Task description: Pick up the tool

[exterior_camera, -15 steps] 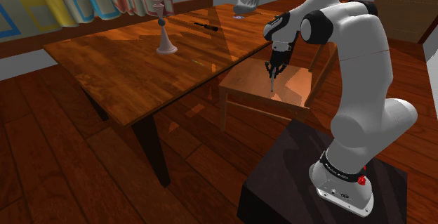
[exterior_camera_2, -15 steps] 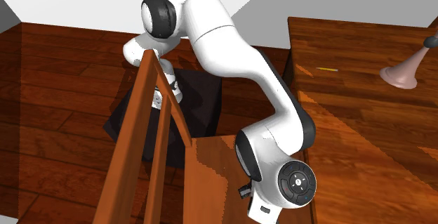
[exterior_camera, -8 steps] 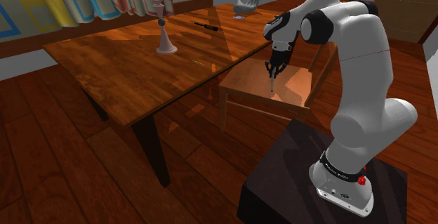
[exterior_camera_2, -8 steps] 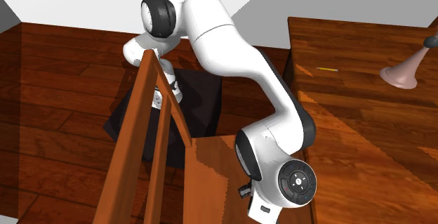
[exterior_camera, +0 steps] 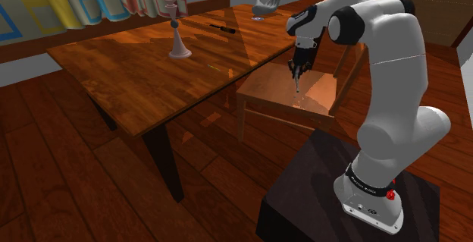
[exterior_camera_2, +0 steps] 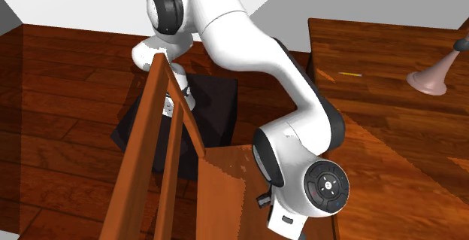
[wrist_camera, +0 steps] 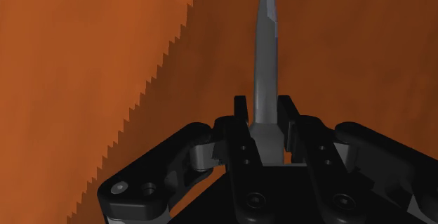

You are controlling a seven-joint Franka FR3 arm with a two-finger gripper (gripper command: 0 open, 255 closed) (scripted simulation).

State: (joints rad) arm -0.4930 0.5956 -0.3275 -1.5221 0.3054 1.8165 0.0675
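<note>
The pincer [exterior_camera: 298, 67] is pointing straight down and is pinching a slim grey tool [exterior_camera: 296, 83] by its upper end, so the shaft is hanging directly beneath the fingertips. In the wrist view the pincer [wrist_camera: 265, 114] is pressing its two black fingers [wrist_camera: 242, 117] against either side of the tool [wrist_camera: 266, 61]. The grey shaft is running away from the pincer and narrowing to a flattened tip. Directly under the pincer a wooden chair seat [exterior_camera: 269, 92] is lying, and the tool's tip is hanging just over it. Whether the tip is clearing the wood cannot be told. Beyond the tool, the seat [wrist_camera: 91, 68] is showing a brightly lit part and a darker part, meeting along a jagged edge. Beside the pincer, toward the shoulder view's left, a large wooden table [exterior_camera: 144, 81] is standing close against the chair. A pink lamp foot [exterior_camera: 180, 47] is resting on it, well apart from the pincer. Behind the pincer the white arm [exterior_camera: 390, 66] is arching up from its black stand [exterior_camera: 303, 202]. In the second exterior view the arm [exterior_camera_2: 248, 43] is bending over the chair seat.
</note>
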